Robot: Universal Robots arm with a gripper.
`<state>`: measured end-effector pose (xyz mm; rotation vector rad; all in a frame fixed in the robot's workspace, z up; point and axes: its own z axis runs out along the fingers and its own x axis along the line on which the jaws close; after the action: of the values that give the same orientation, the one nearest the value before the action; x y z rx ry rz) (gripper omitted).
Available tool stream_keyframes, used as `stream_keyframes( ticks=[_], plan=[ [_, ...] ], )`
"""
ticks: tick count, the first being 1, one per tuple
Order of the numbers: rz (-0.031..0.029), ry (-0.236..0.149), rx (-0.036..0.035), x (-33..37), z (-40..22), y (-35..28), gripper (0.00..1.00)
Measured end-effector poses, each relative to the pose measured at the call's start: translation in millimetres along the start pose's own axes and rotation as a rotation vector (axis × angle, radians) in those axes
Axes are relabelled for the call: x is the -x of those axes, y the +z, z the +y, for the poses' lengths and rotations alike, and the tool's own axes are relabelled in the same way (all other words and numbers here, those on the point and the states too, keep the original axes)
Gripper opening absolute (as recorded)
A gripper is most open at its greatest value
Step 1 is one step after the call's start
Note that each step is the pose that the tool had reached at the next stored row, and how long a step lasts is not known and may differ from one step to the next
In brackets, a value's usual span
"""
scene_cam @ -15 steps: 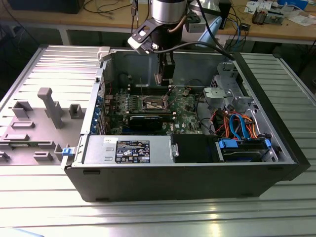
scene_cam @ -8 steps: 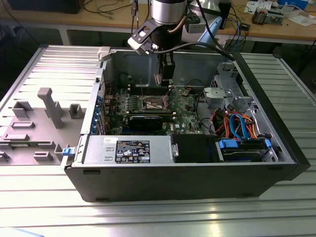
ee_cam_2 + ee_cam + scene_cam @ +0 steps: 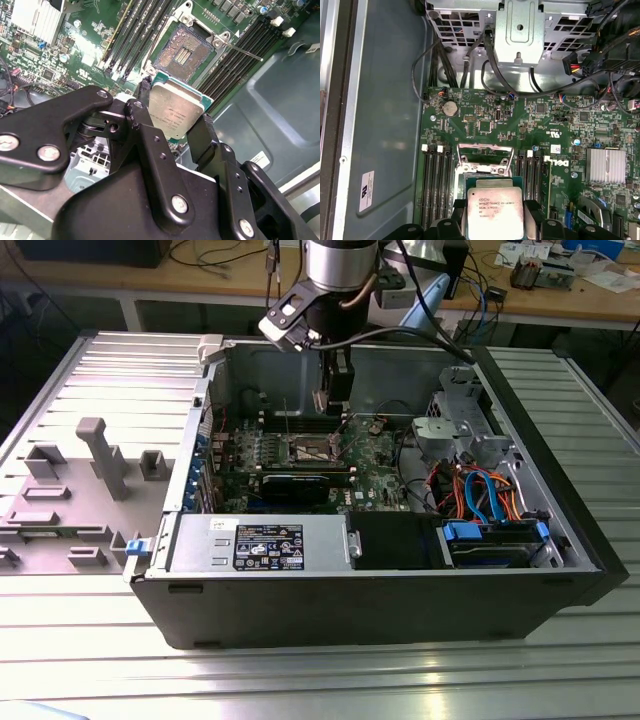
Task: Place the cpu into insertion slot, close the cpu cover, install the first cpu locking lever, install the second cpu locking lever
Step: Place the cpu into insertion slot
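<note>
The cpu (image 3: 172, 111) is a small flat square with a dull silvery-grey metal lid, faint print across it, and a thin green-tan rim showing on its edges. In the first wrist view the lid (image 3: 495, 212) faces the camera squarely, with notched corners. It is off the board, clamped in the air. The gripper (image 3: 495, 206) grasps it, its two black fingers (image 3: 146, 92) pressed against opposite edges of the chip and the lid bare between them.

Just beyond the held chip lies the insertion slot (image 3: 181, 50), a square brownish-gold contact field in a silver border. It is uncovered and holds nothing. The chip hangs near it and overlaps one edge of it in both wrist views, apart from the contacts. The cpu cover (image 3: 485, 146), a thin silver frame with a square window, stands raised at the slot's far side. A thin locking lever (image 3: 245, 51) juts out unlatched past one corner. Long dark memory slots (image 3: 145, 30) flank the socket on the green motherboard (image 3: 520, 125), and a finned heat sink (image 3: 605, 165) sits farther off.

In the exterior view the gripper (image 3: 334, 405) reaches into the open computer case (image 3: 560, 540) at about 12 o'clock of its interior, with the socket at roughly 7 o'clock from the fingertips. The grey-labelled power supply box (image 3: 265, 545) lies at 7 o'clock of the case, and the metal drive cage (image 3: 460, 410) at 2 o'clock.
</note>
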<state>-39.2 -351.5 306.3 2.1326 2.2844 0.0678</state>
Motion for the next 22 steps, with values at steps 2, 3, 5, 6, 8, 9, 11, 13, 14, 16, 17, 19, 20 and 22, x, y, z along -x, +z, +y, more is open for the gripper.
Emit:
stream_keyframes(
  ticks=[2, 3, 5, 6, 8, 9, 11, 13, 14, 16, 17, 19, 20, 22],
  plan=[
    [0.0000, 0.000, 0.0000, 0.0, 0.0, 0.3, 0.55],
    [0.0000, 0.000, 0.0000, 0.0, 0.0, 0.4, 0.55],
    [0.0000, 0.000, 0.0000, 0.0, 0.0, 0.6, 0.55],
    [0.0000, 0.000, 0.0000, 0.0, 0.0, 0.8, 0.55],
    [0.0001, 0.000, 0.0000, 0.0, -0.1, 1.4, 0.55],
    [0.0000, 0.000, 0.0000, 0.0, -0.1, 1.5, 0.55],
    [0.0000, 0.000, 0.0000, 0.0, -0.1, 1.9, 0.55],
    [-0.0001, 0.000, 0.0000, 0.1, -0.1, 2.4, 0.55],
    [0.0000, 0.000, 0.0000, 0.0, -0.1, 2.7, 0.55],
    [0.0000, 0.000, 0.0000, 0.1, -0.1, 3.3, 0.55],
    [-0.0001, 0.000, 0.0000, 0.1, -0.2, 3.4, 0.55],
    [0.0000, 0.000, 0.0000, 0.1, -0.2, 3.7, 0.55],
    [0.0000, 0.000, 0.0000, 0.1, -0.2, 3.9, 0.55],
    [0.0000, 0.000, 0.0000, 0.1, -0.2, 4.4, 0.55]
  ],
)
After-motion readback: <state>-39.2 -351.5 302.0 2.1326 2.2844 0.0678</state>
